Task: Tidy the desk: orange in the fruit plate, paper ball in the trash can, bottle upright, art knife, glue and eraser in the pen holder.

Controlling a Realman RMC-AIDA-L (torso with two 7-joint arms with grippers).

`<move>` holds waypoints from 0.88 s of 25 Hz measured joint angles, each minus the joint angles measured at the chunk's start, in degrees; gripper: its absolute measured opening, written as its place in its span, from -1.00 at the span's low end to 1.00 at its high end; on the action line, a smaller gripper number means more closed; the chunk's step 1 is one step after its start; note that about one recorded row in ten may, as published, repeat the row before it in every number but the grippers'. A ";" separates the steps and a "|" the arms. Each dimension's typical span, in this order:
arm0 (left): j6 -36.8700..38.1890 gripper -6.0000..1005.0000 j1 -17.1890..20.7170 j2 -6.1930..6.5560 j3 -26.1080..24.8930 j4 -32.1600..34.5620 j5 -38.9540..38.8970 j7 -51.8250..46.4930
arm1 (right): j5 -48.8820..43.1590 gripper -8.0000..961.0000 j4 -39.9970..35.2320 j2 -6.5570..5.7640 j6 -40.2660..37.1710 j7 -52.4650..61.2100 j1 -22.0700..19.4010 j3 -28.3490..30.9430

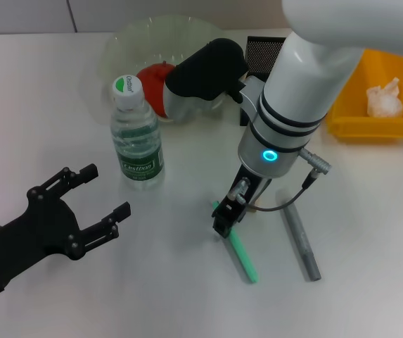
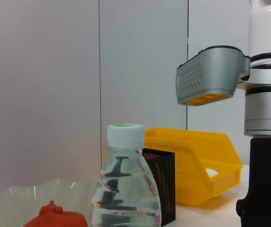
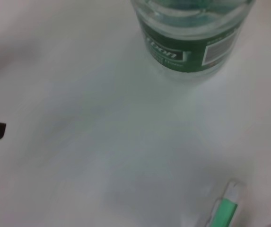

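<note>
The right gripper (image 1: 224, 220) sits directly over the upper end of the green art knife (image 1: 242, 255); its jaws are at least partly open, but whether they are moving cannot be determined. The knife's long axis runs away from the bottle (image 1: 136, 134), toward the robot. The open left gripper (image 1: 92, 204) is farther off.

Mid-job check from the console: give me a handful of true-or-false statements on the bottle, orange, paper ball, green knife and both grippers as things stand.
1. The bottle stands upright on the desk. True.
2. The orange lies on the bare desk. False: it sits in the fruit plate.
3. The paper ball is in the trash can. True.
4. The left gripper is shut on the bottle. False: it is open and apart from the bottle.
5. The green knife stands in the pen holder. False: it lies flat on the desk, at the right gripper.
</note>
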 joint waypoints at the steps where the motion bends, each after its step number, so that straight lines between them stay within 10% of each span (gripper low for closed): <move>1: 0.00 0.62 -0.05 0.00 -0.02 -0.01 0.00 0.00 | 0.00 -0.30 0.00 0.00 -0.13 0.00 0.00 0.00; 22: 0.00 0.63 -0.67 0.01 0.02 -0.56 0.00 0.00 | 0.69 -0.50 0.45 0.00 -1.61 0.00 -0.39 0.72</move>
